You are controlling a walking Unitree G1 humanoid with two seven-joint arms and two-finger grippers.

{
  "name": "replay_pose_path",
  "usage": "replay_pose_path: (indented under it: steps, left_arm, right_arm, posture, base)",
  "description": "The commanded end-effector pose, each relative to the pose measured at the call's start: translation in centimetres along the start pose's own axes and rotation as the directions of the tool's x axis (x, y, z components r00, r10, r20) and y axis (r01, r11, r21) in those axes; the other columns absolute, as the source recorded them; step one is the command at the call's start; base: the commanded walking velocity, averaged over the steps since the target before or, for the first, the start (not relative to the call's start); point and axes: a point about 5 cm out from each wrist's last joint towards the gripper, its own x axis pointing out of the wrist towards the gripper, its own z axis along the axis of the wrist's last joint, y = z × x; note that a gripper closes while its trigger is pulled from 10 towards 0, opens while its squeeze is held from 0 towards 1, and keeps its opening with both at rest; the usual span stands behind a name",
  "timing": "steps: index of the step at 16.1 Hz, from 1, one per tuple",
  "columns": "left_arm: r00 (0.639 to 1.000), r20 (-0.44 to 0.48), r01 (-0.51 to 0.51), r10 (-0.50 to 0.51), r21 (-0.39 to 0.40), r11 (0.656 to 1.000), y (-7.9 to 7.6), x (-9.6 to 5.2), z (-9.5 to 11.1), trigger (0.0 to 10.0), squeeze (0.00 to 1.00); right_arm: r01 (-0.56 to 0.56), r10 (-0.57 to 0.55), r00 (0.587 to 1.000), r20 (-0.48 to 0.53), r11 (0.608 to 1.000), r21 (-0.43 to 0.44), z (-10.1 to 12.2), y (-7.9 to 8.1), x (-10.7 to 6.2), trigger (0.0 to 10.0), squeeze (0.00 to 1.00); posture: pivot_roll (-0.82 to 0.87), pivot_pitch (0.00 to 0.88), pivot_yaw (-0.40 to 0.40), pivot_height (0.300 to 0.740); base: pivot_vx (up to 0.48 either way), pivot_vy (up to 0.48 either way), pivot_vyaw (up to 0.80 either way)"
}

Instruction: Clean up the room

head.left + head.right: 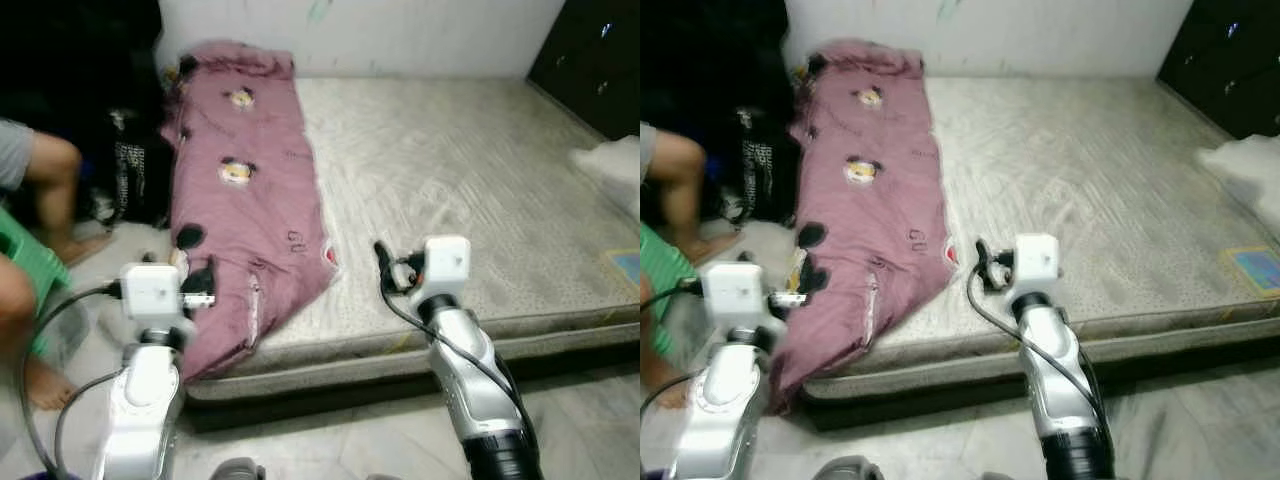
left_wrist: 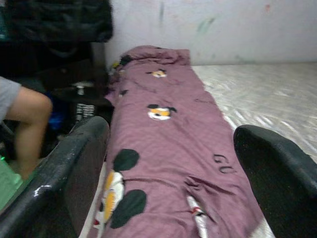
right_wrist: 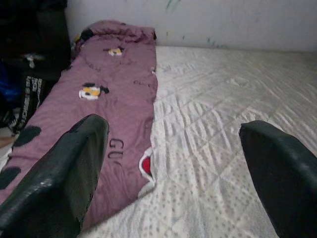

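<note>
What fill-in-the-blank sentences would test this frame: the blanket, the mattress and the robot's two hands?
1. The purple blanket lies along the robot's ____ side of the mattress.
2. The fingers of the left hand and of the right hand are spread ____.
3. Both hands hold ____.
4. A person's bare leg shows on the robot's ____.

Missing words: left; open; nothing; left

A person's bare foot rests on the floor left of the mattress [image 1: 480,180], a dark dresser [image 1: 590,60] standing at the mattress's far right corner.
</note>
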Motion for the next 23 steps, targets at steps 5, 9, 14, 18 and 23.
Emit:
replay_pose_path:
  steps: [5, 9, 14, 18, 23]
  left_arm:
    - [1.0, 0.009, 0.021, -0.021, -0.004, 1.0, -0.42, 0.27, 0.4, 10.0, 0.0]
    - [0.999, 0.021, 0.045, -0.044, -0.018, 0.999, -0.67, 0.28, 0.57, 10.0, 0.0]
    - [0.998, 0.02, 0.059, -0.058, -0.022, 0.998, -0.8, 0.3, 0.58, 10.0, 0.0]
    - [0.998, 0.017, 0.064, -0.064, -0.023, 0.998, -0.88, 0.4, 0.57, 10.0, 0.0]
    - [0.999, -0.025, 0.045, -0.045, 0.0, 0.999, -0.91, 0.71, -0.03, 10.0, 0.0]
  right_arm:
    - [0.015, -0.015, 1.0, 0.008, 1.0, -0.022, 0.41, -0.49, 0.16, 10.0, 0.0]
    - [0.013, -0.012, 1.0, 0.006, 1.0, -0.024, 0.39, -0.47, 0.21, 10.0, 0.0]
    - [0.012, -0.013, 1.0, -0.001, 1.0, -0.026, 0.25, -0.44, 0.29, 10.0, 0.0]
    - [0.015, -0.016, 1.0, -0.003, 1.0, -0.021, 0.22, -0.49, 0.39, 10.0, 0.0]
    - [0.019, -0.019, 1.0, -0.008, 1.0, -0.018, 0.14, -0.53, 0.56, 10.0, 0.0]
  posture:
    - [0.05, 0.0, -0.056, 0.74]
    - [0.05, 0.0, -0.056, 0.74]
    - [0.05, 0.0, -0.056, 0.74]
    - [0.05, 0.0, -0.055, 0.74]
    - [0.05, 0.0, -0.055, 0.74]
  base:
    - [0.0, 0.0, 0.0]
    - [0.156, 0.0, 0.36]
    - [0.35, 0.0, 0.0]
    - [0.299, 0.0, 0.0]
    - [0.173, 0.0, 0.0]
